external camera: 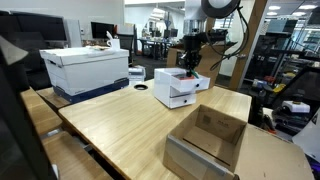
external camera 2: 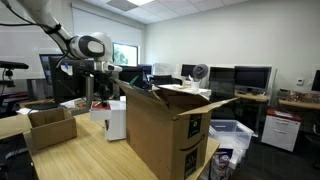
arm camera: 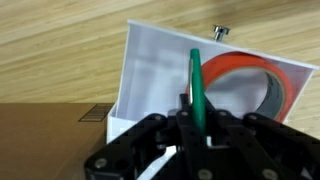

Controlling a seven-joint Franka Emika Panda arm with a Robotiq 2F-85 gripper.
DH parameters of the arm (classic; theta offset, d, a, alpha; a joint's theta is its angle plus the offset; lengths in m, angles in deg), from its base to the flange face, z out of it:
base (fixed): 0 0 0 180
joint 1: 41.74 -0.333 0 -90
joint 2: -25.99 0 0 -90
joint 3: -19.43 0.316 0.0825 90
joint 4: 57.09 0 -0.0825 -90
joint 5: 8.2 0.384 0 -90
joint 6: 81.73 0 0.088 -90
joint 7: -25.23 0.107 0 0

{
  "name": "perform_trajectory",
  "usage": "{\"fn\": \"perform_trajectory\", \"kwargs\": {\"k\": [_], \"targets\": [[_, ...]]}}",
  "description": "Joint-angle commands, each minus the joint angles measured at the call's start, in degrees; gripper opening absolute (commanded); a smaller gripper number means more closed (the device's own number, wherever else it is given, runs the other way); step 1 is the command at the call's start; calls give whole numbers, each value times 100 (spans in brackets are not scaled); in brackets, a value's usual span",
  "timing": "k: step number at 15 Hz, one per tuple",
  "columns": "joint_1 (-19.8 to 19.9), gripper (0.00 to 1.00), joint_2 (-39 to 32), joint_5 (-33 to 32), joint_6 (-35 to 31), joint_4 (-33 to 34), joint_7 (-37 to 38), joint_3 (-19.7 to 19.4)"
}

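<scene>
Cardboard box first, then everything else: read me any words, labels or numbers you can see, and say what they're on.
No text can be read here.
Cardboard box: black printed marks on its side, too small to read.
White lidded box: no lettering legible.
Green marker in the claw: no print shows.

Green marker (arm camera: 197, 88), white box (arm camera: 150, 75) — orange tape (arm camera: 250, 68) (reddish)

Exterior views: different table (external camera: 120, 125) sides, sharing white box (external camera: 180, 88); wrist close, downward.

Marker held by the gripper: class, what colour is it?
Green marker, seen best in the wrist view.
</scene>
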Motion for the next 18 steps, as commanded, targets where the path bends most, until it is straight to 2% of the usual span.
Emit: {"fn": "perform_trajectory", "kwargs": {"k": [1,12,18], "targets": [[54,5,107,239,478,13,273,29],[31,5,-80,945,1413,179,804,47],[18,5,102,1151,1375,83,799,81]]}}
